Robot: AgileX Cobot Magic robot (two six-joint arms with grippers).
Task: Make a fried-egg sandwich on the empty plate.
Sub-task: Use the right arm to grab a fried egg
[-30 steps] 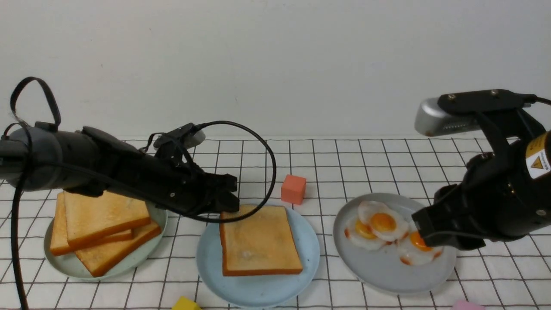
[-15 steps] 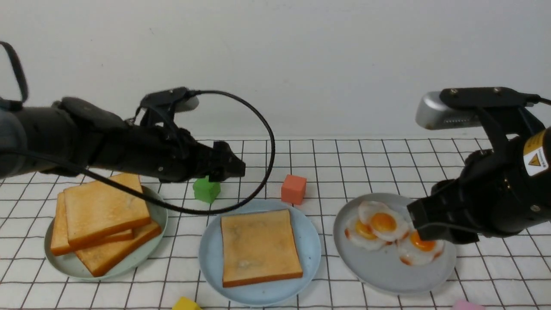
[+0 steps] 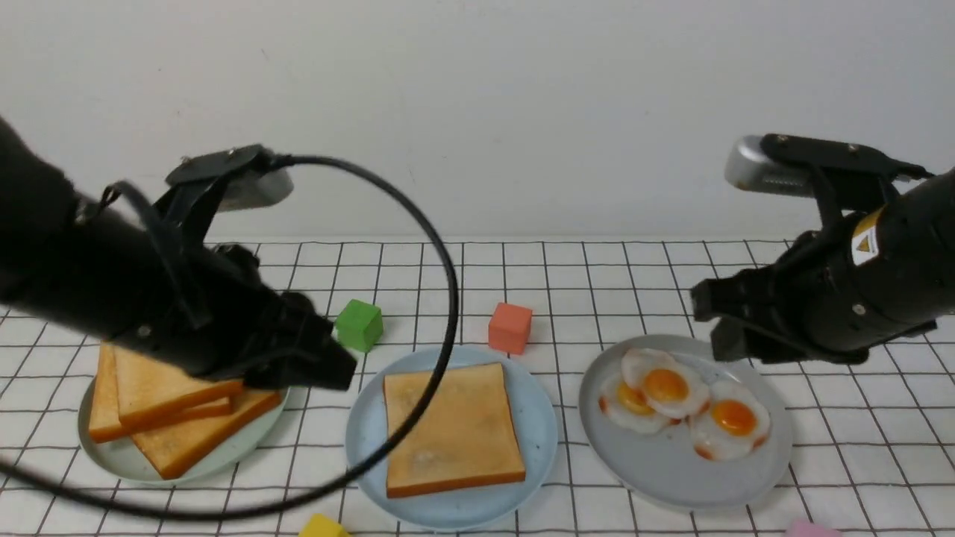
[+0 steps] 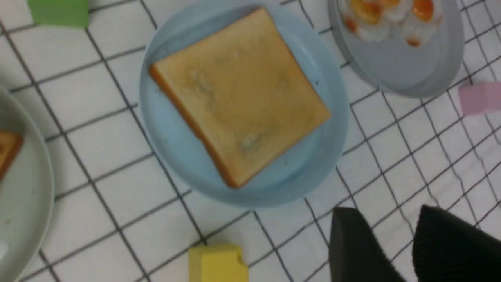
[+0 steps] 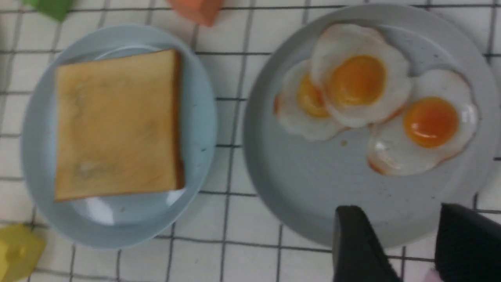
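The round light blue plate (image 3: 539, 418) sits in the middle of the white checked cloth. It is between a pale green plate (image 3: 112, 462) with a pile of spare toast slices (image 3: 179, 440) and a round grey plate (image 3: 671, 477). One square golden-brown toast slice (image 3: 450, 426) lies flat on the blue plate. I think this is the bottom of the sandwich, so it needs an egg next and then one more toast on top.

Three white fried eggs with orange yolks (image 3: 664, 385) lie on the grey plate. They overlap a bit, so lifting just one may be tricky.

The black right gripper (image 3: 709, 321) hangs over the far side of the grey plate. Its two fingers are wide apart with nothing between them. It is the closest one to the eggs, so it looks ready to pinch one.

The black left gripper (image 3: 332, 365) hangs between the green plate and the blue plate. Its fingers are apart too, and it holds nothing (the spare toast is right under its arm, handy for the top slice).

A small green cube (image 3: 359, 324) and an orange cube (image 3: 509, 327) sit just behind the blue plate, out of the way.
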